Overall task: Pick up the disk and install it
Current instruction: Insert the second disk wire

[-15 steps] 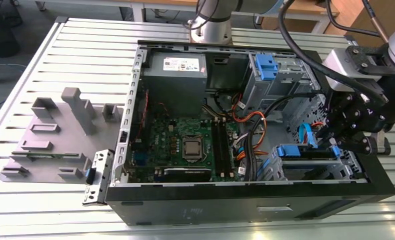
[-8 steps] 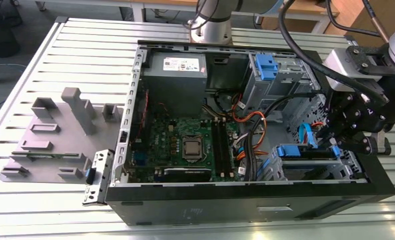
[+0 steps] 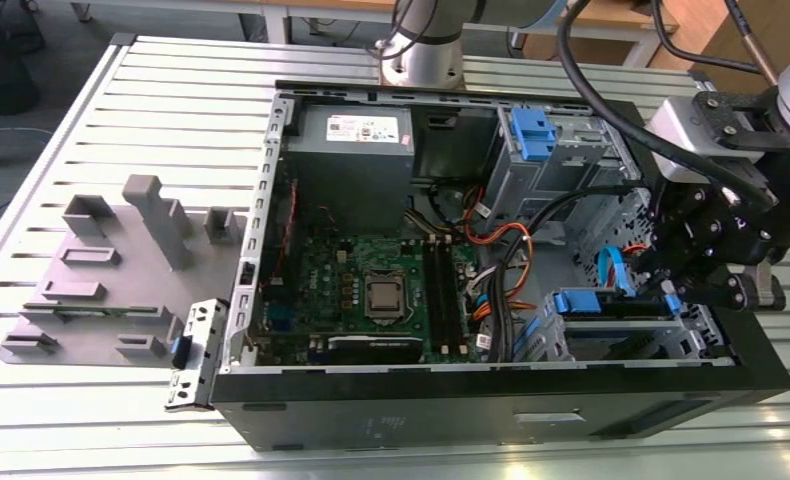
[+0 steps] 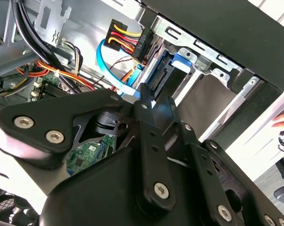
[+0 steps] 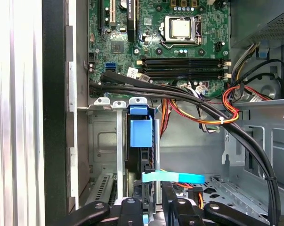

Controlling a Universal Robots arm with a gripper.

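- In the exterior view, the end effector hangs inside the open computer case, at the exterior view's right, just above the lower drive cage. The disk, known by its blue carrier bracket, sits on edge in this cage. I cannot tell from here whether the fingers hold it.
- The cage is close to the case wall, so I judge that a small sideways slip could knock the end effector against the metal frame.
- In the second wrist view, the two black fingers stand almost together, their tips right at the disk's connector edge, beside the power plug with its yellow and red wires. Whether they pinch anything is hidden by the linkage.
- A light blue data cable curves just beside the tips. It could be caught or pulled if the end effector goes sideways.
- In the first wrist view, the disk stands in its slot between the cage rails, with the motherboard beyond it. A thick black cable bundle crosses near the cage mouth, and the flat blue cable lies across the fingers' way.
- If the disk is tilted between the rails, pressing on it could jam the bracket instead of seating it.
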